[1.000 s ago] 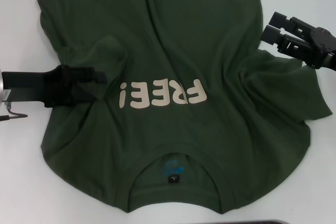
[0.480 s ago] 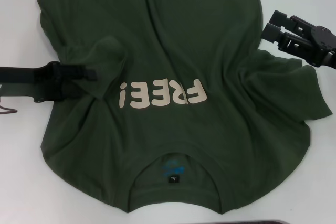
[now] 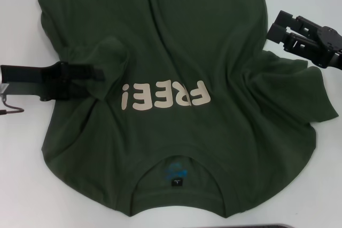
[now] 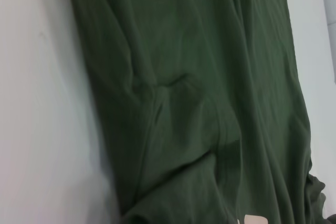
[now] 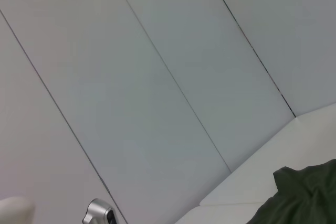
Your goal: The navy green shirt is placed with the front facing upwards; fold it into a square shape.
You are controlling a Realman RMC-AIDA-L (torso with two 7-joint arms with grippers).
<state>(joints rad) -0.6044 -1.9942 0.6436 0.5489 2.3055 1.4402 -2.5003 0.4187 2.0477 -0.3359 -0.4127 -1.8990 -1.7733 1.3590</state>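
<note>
White table point(image 3: 21, 185) under everything, pale panelled wall behind it in the right wrist view. Your shirt point(image 3: 176, 41) lies front up across most of the table, collar toward the robot, cream lettering point(image 3: 163, 95) mid-chest, left sleeve point(image 3: 104, 60) already flopped inward over the body.

Left gripper point(image 3: 91, 73) sits low at the shirt's left edge, right by that folded sleeve; its fingers are apart, not gripping any cloth. Right gripper point(image 3: 280, 28) hangs above the right sleeve point(image 3: 299, 86), fingers apart, holding nothing.

Risks: the right sleeve is bunched and wrinkled, so a pinch there may grab several layers and drag the body sideways. If the left one pulls out with cloth snagged, the sleeve fold probably opens again. Uneven sleeve folds would likely give a lopsided square.

Versus a second ago: the left gripper has barely moved. Right gripper and shirt look unchanged.
</note>
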